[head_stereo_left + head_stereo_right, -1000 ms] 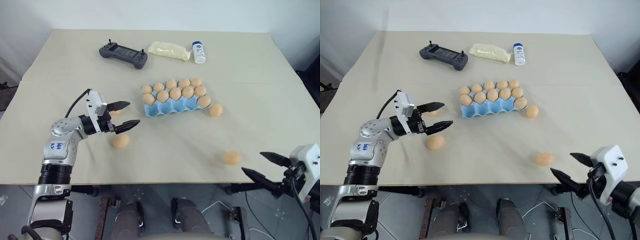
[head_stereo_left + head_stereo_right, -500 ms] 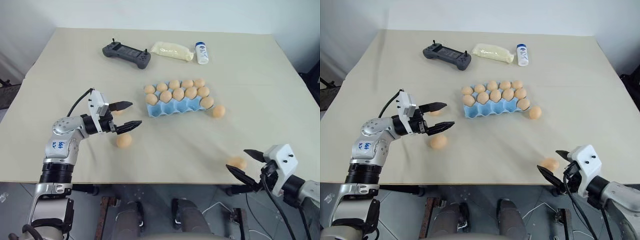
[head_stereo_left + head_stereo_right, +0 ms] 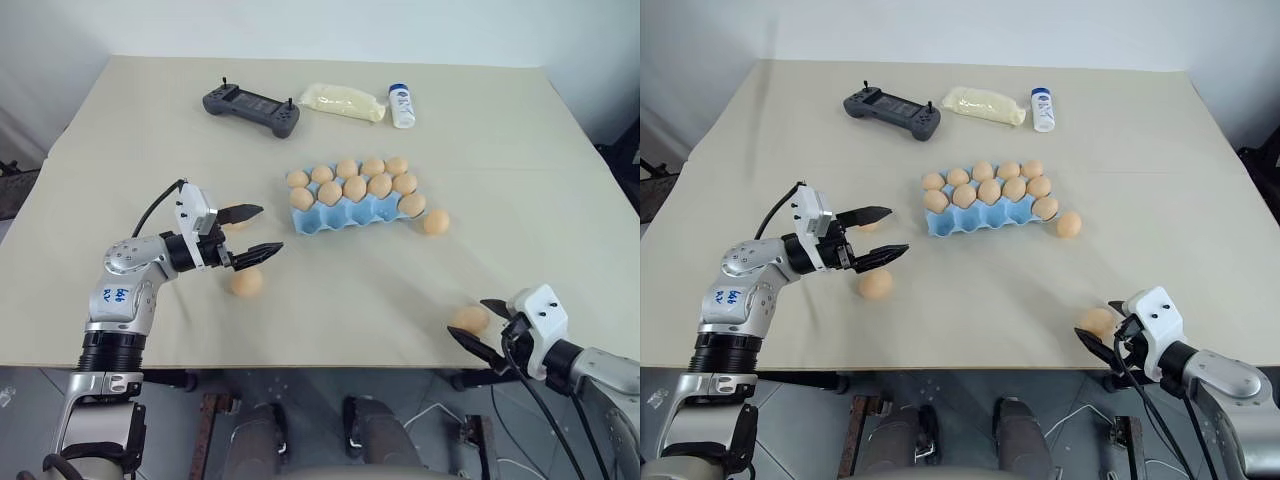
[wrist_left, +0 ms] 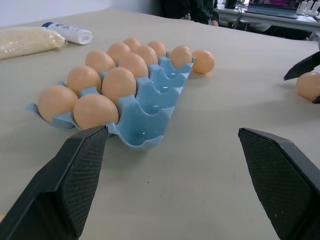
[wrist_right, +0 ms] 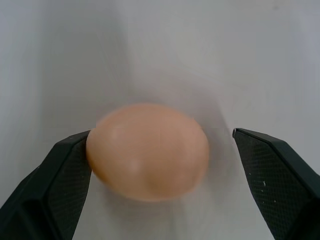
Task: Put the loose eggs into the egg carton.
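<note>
The light blue egg carton [image 3: 345,212] sits mid-table, its two far rows filled with eggs [image 3: 353,186] and its near row of wells bare [image 4: 146,134] but for one egg at the right end. One loose egg [image 3: 435,221] rests at the carton's right end. Another [image 3: 246,282] lies just below my left gripper [image 3: 271,227], which hovers open and holds nothing; a further egg [image 3: 232,227] peeks out behind its fingers. Near the table's front edge my right gripper [image 3: 472,320] stands open around a loose egg [image 5: 149,150]. One finger [image 5: 55,190] is close against it, the other [image 5: 280,175] is apart.
At the far side of the table lie a black game controller [image 3: 250,106], a pale yellow bag [image 3: 345,101] and a white bottle [image 3: 402,105]. The table's front edge [image 3: 330,362] runs right under my right gripper.
My right gripper has come down and to the left and now straddles the near-right egg. The left arm has stayed put.
</note>
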Available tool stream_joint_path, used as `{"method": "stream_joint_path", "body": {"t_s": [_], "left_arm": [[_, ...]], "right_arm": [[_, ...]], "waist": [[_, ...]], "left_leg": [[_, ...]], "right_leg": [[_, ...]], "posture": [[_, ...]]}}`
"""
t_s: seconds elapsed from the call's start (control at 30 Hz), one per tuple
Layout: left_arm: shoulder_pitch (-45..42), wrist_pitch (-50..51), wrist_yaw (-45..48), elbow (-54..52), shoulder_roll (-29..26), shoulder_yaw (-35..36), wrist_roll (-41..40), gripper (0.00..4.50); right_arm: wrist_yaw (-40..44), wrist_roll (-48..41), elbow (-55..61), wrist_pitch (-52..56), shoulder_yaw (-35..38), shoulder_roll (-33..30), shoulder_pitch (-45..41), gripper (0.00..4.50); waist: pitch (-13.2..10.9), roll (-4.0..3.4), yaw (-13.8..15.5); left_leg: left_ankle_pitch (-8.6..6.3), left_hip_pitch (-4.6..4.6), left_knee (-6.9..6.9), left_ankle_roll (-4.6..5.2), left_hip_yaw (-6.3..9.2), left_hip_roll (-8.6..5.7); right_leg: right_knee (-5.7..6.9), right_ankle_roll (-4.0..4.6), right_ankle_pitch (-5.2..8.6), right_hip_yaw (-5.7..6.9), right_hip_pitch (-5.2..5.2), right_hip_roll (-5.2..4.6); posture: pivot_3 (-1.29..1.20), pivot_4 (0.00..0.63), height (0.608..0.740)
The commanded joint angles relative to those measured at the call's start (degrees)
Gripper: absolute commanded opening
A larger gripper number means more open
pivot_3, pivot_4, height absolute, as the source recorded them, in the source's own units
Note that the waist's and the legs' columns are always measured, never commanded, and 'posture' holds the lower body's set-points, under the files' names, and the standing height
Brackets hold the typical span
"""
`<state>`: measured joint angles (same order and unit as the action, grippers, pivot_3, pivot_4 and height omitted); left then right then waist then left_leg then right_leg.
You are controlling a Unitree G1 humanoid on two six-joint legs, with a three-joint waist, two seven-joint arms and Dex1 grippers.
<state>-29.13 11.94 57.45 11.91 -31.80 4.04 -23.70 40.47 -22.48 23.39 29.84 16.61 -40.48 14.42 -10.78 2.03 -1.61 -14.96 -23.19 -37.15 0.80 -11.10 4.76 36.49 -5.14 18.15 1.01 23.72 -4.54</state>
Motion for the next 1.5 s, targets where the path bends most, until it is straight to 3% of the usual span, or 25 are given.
{"method": "stream_joint_path", "body": {"t_s": [0.03,0.13,0.2,0.4,0.6,0.9,1.2,1.43,1.47,1.5], "left_arm": [[-0.09,-0.31,-0.46,-2.23,-0.34,1.16,-0.23,4.5],[0.2,-0.26,-0.62,-2.58,-0.55,1.34,-0.37,4.5],[0.33,-0.2,-0.65,-2.76,-0.62,1.43,-0.45,4.5],[1.1,0.91,0.62,-4.09,-0.95,1.24,-1.4,4.5],[2.12,-1.42,1.38,-4.05,-0.87,1.14,-0.38,4.5],[5.26,-6.34,1.65,-2.47,-1.75,-1.22,4.86,4.5],[8.35,-7.11,-0.37,-5.12,-0.99,1.81,3.31,4.5],[9.98,-6.3,-2.34,-7.55,-0.59,5.25,0.43,4.5],[10.29,-5.82,-2.69,-8.26,-0.88,5.85,-0.04,4.5],[10.7,-5.25,-3.15,-9.23,-1.2,6.74,-0.74,4.5]], "right_arm": [[0.63,-0.98,0.28,-1.14,0.71,0.48,-0.76,3.52],[0.76,-1.48,0.71,-0.7,1.17,0.34,-0.83,2.44],[0.69,-1.92,1.1,-0.41,1.61,0.27,-0.95,2.14],[-3.45,-4.08,4.07,2.39,1.93,0.33,-10.87,2.11],[-7.8,-3.34,1.14,5.94,-4.62,3.04,-27.1,2.09],[-9.76,6.05,-19.62,0.17,-17.72,11.97,-46.74,2.09],[-9.5,11.89,-35.77,-8.95,-20.04,16.78,-54.62,2.09],[-7.34,12.95,-40.63,-12.5,-20.37,18.51,-57.69,2.09],[-7.03,12.97,-40.9,-12.8,-20.36,18.79,-57.97,2.63],[-6.47,12.85,-40.7,-12.93,-20.45,19.05,-58.07,2.79]], "waist": [[0.0,0.0,0.0],[0.0,0.0,0.0],[0.0,0.0,0.0],[-0.01,-0.02,-0.64],[-0.01,-0.02,-0.51],[-0.01,-0.03,-0.57],[-0.01,-0.03,-0.56],[-0.02,-0.04,-1.65],[-0.02,-0.04,-1.7],[-0.02,-0.04,-1.9]], "left_leg": [[0.0,0.0,0.0,-0.01,0.0,0.0],[0.0,0.0,0.0,0.0,0.0,-0.01],[0.0,0.0,0.0,0.0,0.0,0.0],[-0.06,0.01,-0.04,-0.13,-0.07,0.01],[0.01,0.0,0.01,-0.22,0.01,0.05],[0.2,-0.14,0.04,-0.25,-0.25,0.1],[0.19,-0.54,-0.07,-0.2,-0.7,0.07],[0.25,-0.51,-0.08,-0.3,-0.69,0.17],[0.26,-0.5,-0.07,-0.3,-0.69,0.17],[0.26,-0.49,-0.07,-0.31,-0.69,0.17]], "right_leg": [[0.0,0.0,0.0,0.0,0.0,0.0],[0.0,-0.01,0.0,0.0,0.0,0.0],[0.0,-0.01,0.0,0.0,0.0,0.0],[0.03,-0.12,-0.09,-0.09,0.01,0.0],[0.02,-0.06,-0.15,-0.01,0.03,-0.06],[-0.04,-0.03,-0.13,-0.03,0.26,-0.05],[0.21,-0.07,-0.14,0.07,0.88,-0.04],[0.43,-0.07,-0.14,0.08,0.94,-0.04],[0.45,-0.07,-0.14,0.08,0.93,-0.04],[0.46,-0.07,-0.14,0.07,0.93,-0.03]], "posture": [[0.0,0.15,0.74],[0.0,0.15,0.74],[0.0,0.15,0.74],[0.0,0.15,0.74],[0.0,0.15,0.74],[0.0,0.15,0.74],[0.0,0.15,0.74],[0.0,0.15,0.74],[0.0,0.15,0.74],[0.0,0.15,0.74]]}}
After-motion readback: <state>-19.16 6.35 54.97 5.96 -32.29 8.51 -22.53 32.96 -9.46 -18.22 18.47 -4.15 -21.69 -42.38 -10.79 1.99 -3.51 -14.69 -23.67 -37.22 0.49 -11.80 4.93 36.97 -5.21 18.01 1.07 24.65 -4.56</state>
